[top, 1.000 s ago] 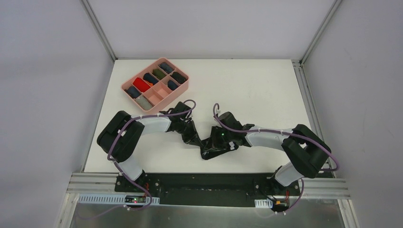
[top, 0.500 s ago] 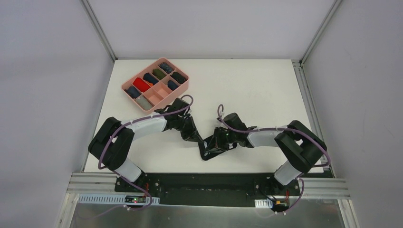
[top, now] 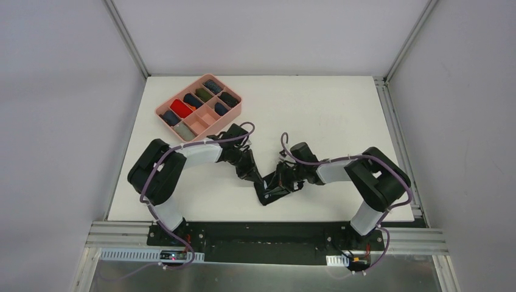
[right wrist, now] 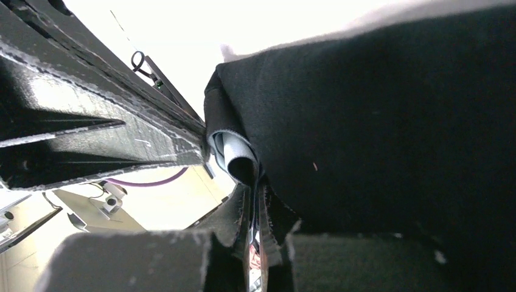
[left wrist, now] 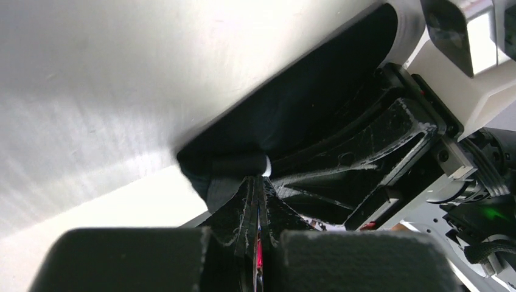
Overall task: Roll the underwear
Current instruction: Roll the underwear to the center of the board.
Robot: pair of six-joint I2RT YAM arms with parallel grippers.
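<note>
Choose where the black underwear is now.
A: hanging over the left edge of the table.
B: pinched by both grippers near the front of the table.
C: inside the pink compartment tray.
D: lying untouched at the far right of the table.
B: the left gripper and the right gripper are both shut on the black underwear, which is on the table, apart from the pink compartment tray.

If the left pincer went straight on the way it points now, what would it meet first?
The left pincer would first meet the black underwear it is shut on, bunched right ahead. Just behind, probably, is the right pincer facing it, though depth is unclear.
</note>
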